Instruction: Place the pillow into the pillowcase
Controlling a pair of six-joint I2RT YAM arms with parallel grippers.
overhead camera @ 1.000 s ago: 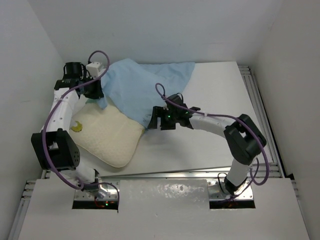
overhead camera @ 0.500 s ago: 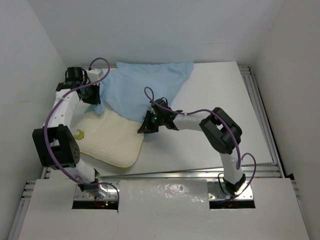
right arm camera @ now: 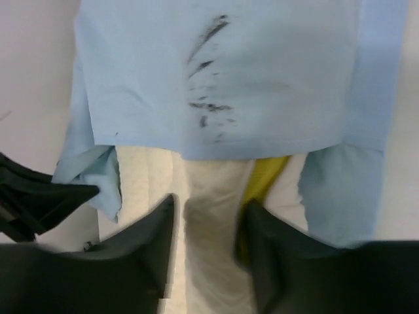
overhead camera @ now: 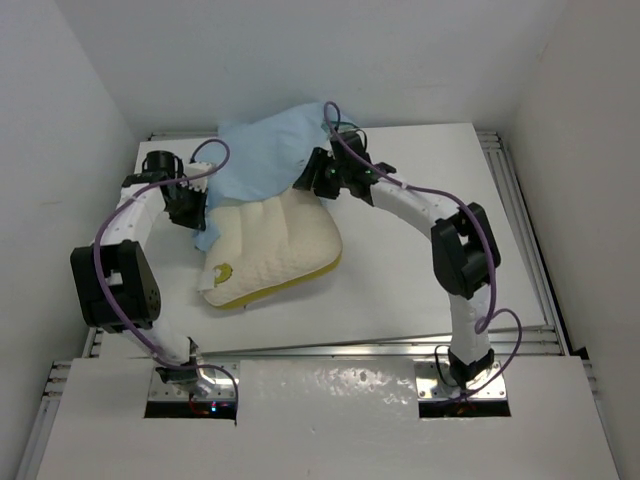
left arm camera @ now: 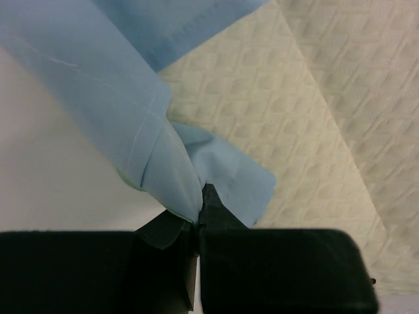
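Note:
The cream pillow [overhead camera: 275,245] lies left of the table's middle, its yellow-green logo [overhead camera: 222,270] near the front left corner. Its far end sits under the bunched light blue pillowcase [overhead camera: 265,160]. At the case's left edge, my left gripper [overhead camera: 195,212] is shut on a fold of the pillowcase [left arm camera: 131,98], with the quilted pillow [left arm camera: 294,118] just beyond. My right gripper [overhead camera: 312,180] reaches in from the far right. In its wrist view the right gripper [right arm camera: 209,226] pinches the pillow [right arm camera: 209,190] beside its yellow band [right arm camera: 265,176], under the pillowcase [right arm camera: 222,78] hem.
The white table [overhead camera: 430,260] stretches right of the pillow. Metal rails [overhead camera: 515,220] run along the right edge, and white walls close in on three sides. The left arm's black fingers [right arm camera: 39,196] show at the left of the right wrist view.
The right gripper swung from the pillow's far right corner to the back and closed on its far end. The pillow turned and slid back under the case, which bunched to the back left.

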